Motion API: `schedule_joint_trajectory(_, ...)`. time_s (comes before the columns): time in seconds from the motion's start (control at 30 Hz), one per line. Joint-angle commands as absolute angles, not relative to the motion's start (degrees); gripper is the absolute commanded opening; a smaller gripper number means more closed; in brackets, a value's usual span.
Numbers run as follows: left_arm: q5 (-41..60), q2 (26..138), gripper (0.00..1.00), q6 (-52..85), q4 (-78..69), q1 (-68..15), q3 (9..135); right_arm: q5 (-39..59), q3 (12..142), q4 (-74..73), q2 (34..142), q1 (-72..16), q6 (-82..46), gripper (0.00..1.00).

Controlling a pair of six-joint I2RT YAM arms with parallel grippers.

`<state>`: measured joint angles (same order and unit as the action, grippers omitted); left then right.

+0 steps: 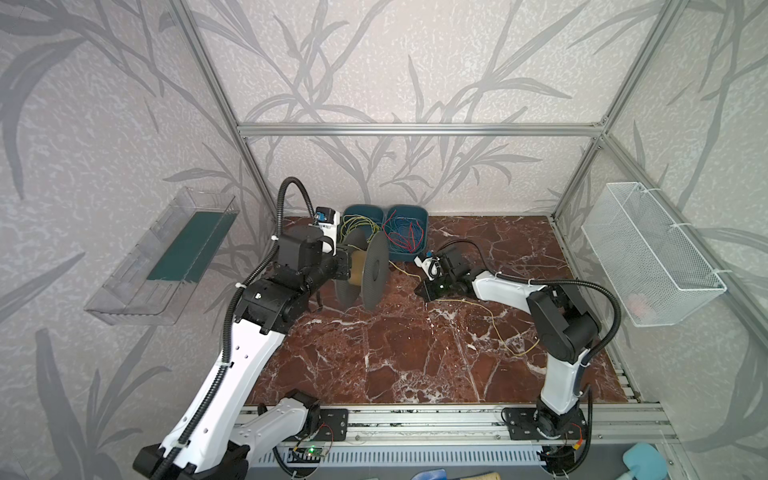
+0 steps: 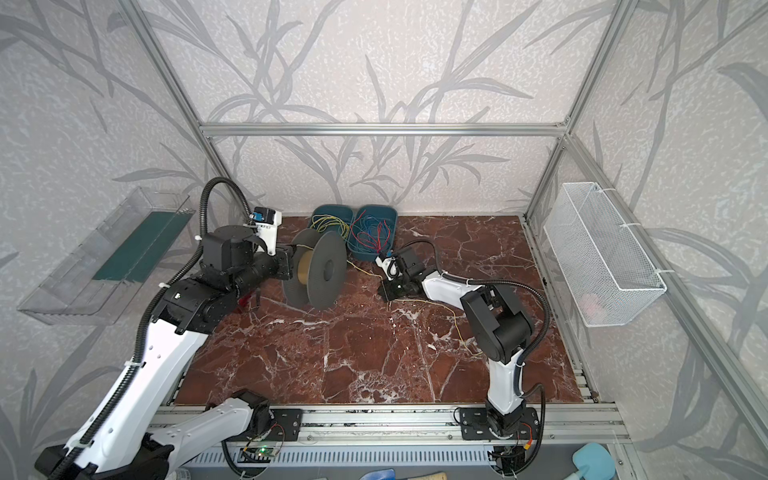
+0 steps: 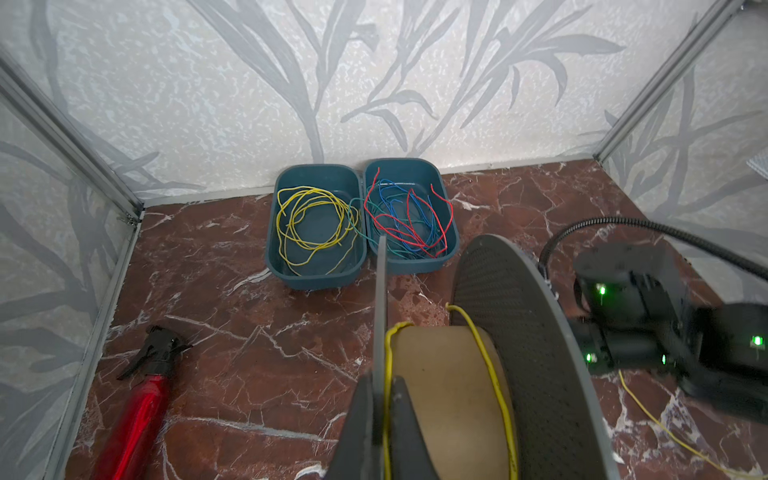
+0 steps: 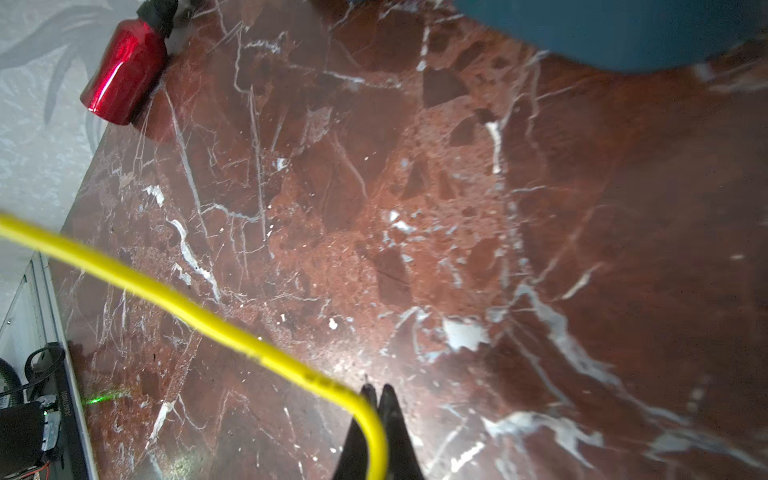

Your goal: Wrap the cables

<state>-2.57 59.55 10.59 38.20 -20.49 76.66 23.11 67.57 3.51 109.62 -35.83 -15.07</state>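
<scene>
A black spool (image 1: pixel 365 270) with a tan core (image 3: pixel 444 386) hangs in the air well above the marble table. My left gripper (image 3: pixel 382 380) is shut on its thin near flange (image 3: pixel 380 291), and a yellow cable (image 3: pixel 387 374) is pinched there too. That cable crosses the core, leaves the spool and runs right to my right gripper (image 4: pixel 378 390), which is shut on it low over the table, also in a top view (image 1: pixel 422 291). Past that gripper the cable (image 1: pixel 494 324) trails loose along the table. More yellow cables (image 3: pixel 311 220) lie coiled in a teal bin (image 3: pixel 274 249).
A second teal bin (image 3: pixel 453 241) beside it holds red and blue wires. A red spray bottle (image 3: pixel 137 419) lies near the left wall. A clear tray (image 1: pixel 166 257) hangs on the left wall and a white mesh basket (image 1: pixel 652 253) on the right.
</scene>
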Motion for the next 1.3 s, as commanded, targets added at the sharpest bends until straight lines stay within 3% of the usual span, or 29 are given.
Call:
schedule_joint_trajectory(0.0,-10.4,59.1,0.00,14.9,24.0,-19.3,77.6,20.7,64.7,3.8,110.4,-39.5,-19.8,0.00)
schedule_joint_trajectory(0.33,-19.4,56.0,0.00,18.8,14.9,-20.2,62.1,28.2,57.9,-12.7,109.7,-47.0,-34.5,0.00)
schedule_joint_trajectory(0.7,-31.9,59.5,0.00,22.1,5.6,-23.4,54.2,29.4,60.5,-7.8,111.0,-51.8,-31.0,0.00)
schedule_joint_trajectory(1.13,-35.1,64.4,0.00,22.4,3.6,-27.0,49.5,30.8,60.7,-7.9,107.2,-54.9,-31.5,0.00)
schedule_joint_trajectory(1.27,-35.8,65.4,0.00,23.8,4.3,-28.6,47.2,30.8,61.1,-6.9,109.2,-54.8,-30.4,0.04)
